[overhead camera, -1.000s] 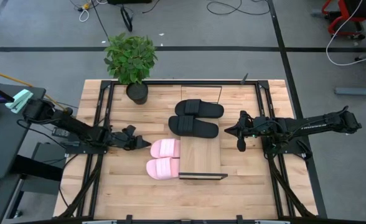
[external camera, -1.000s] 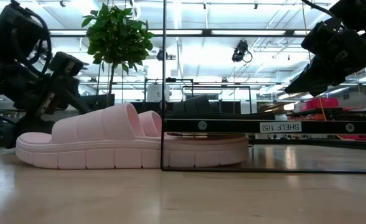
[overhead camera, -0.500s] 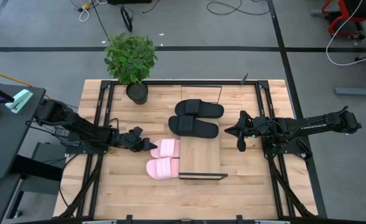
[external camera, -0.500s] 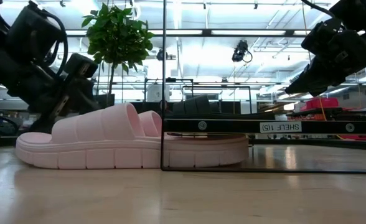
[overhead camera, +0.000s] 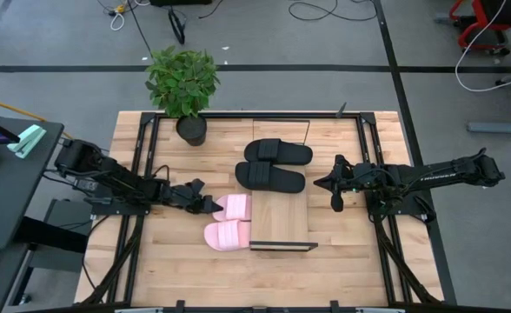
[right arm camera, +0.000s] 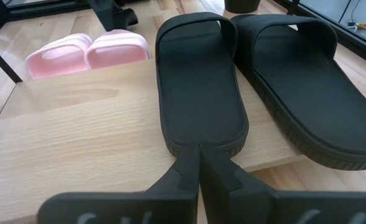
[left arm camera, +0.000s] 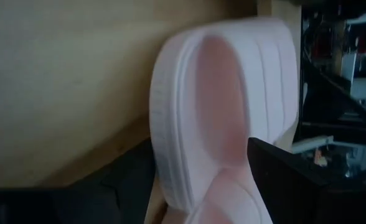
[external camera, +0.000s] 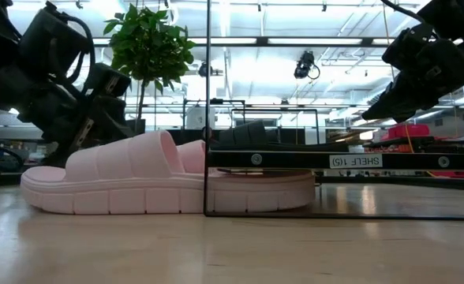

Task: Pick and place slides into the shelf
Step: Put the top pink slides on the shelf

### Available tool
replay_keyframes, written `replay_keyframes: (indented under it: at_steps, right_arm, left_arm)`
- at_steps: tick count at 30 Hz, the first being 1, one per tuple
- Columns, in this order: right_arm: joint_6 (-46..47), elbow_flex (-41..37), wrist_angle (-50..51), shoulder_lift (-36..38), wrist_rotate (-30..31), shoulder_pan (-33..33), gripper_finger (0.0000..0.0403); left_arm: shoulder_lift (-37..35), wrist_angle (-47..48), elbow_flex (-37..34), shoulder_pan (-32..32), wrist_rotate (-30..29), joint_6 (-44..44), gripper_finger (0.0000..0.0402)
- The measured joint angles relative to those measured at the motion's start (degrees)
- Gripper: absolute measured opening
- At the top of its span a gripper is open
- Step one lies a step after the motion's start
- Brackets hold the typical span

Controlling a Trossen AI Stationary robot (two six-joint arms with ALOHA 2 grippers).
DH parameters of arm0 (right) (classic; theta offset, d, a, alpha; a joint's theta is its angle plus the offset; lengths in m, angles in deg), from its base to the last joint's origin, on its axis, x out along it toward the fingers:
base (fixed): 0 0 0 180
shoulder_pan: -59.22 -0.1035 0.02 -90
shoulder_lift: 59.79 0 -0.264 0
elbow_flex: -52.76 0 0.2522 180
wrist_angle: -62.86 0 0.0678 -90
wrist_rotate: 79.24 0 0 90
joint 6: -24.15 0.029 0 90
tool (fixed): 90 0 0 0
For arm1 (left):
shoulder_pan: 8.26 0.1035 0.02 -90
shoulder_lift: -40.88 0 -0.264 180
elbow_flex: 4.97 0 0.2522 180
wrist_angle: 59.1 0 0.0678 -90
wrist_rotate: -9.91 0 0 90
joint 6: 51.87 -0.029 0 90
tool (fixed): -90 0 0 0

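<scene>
- Pink slides lie side by side near the middle of the desk, heels tucked under the shelf [overhead camera: 282,204]: the rear pink slide [overhead camera: 231,206] sits nearer the far edge, the front pink slide [overhead camera: 227,236] nearer the near edge.
- Two black slides [overhead camera: 273,165] rest on the far end of the shelf's light-wood board, heels pointing toward the right edge of the desk.
- Left hand [overhead camera: 210,205] is at the toe of the rear pink slide, its fingers spread wide on either side of the toe; whether they touch it I cannot tell.
- Right hand [overhead camera: 337,203] hovers just beside the shelf's right side, fingers pressed together and holding nothing.
- Potted plant [overhead camera: 182,87] stands near the desk's far left corner.
</scene>
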Motion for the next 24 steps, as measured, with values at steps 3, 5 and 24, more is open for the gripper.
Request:
replay_keyframes:
  at_steps: [3,5,24]
  right_arm:
    - [0.00,0.00,-0.01,0.00,-0.02,-0.02,0.0013]
    - [-0.02,0.00,-0.03,0.00,-0.02,0.00,0.0013]
    - [-0.02,0.00,-0.04,0.00,0.00,-0.02,0.0013]
  left_arm:
    - [-0.07,1.49,-0.29,-0.02,4.32,1.32,0.0256]
    - [-0.13,2.81,-0.19,-0.07,5.27,2.05,0.0256]
    - [-0.09,2.76,-0.21,0.50,-0.79,2.22,0.0236]
